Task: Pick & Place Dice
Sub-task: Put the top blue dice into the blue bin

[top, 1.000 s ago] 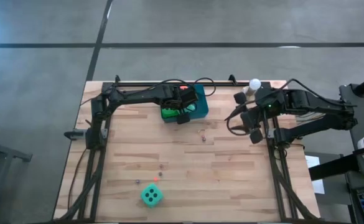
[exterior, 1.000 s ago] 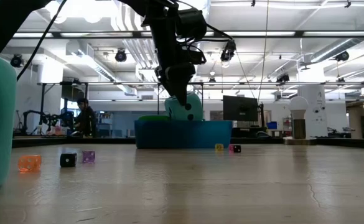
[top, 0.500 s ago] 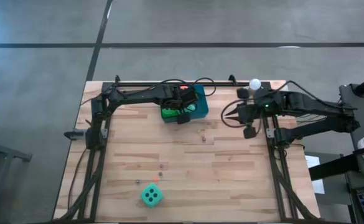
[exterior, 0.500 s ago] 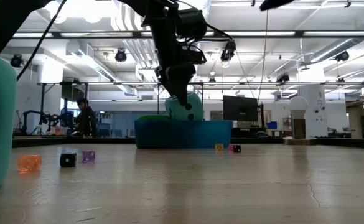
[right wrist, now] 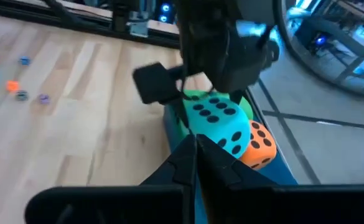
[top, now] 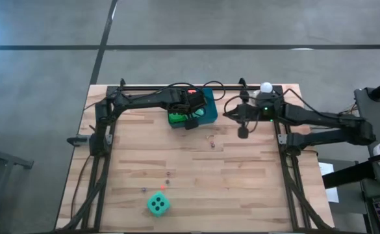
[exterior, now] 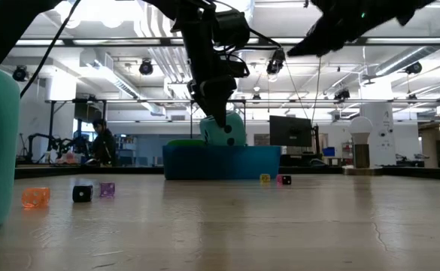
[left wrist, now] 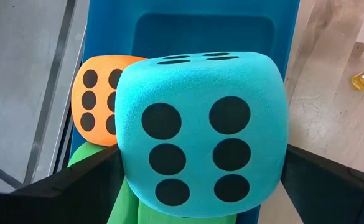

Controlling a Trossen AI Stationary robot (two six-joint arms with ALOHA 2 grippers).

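The left pincer [top: 191,116] hangs over the blue tray [top: 210,112] at the far edge of the surface [top: 241,188], its fingers spread as wide as they go on either side of a teal die [left wrist: 201,132]; the pictures do not settle whether the die is pinched between them or already rests on the dice below. Under it in the tray lie an orange die [left wrist: 98,99] and a green die [left wrist: 110,186], pressed against one another. A second teal die [top: 158,204] sits alone near the near edge of the surface, well apart from the tray, with a few tiny dice [exterior: 35,197] scattered between.

The right pincer [top: 228,114], pressed together and empty, hovers just beside the tray.

The dice look like foam: light, soft and a little springy, with matte skin that should not slip. They are likely to squash rather than break, so a hold across two opposite flat faces, centred, seems best; a corner grip would probably let the cube twist or pop free.
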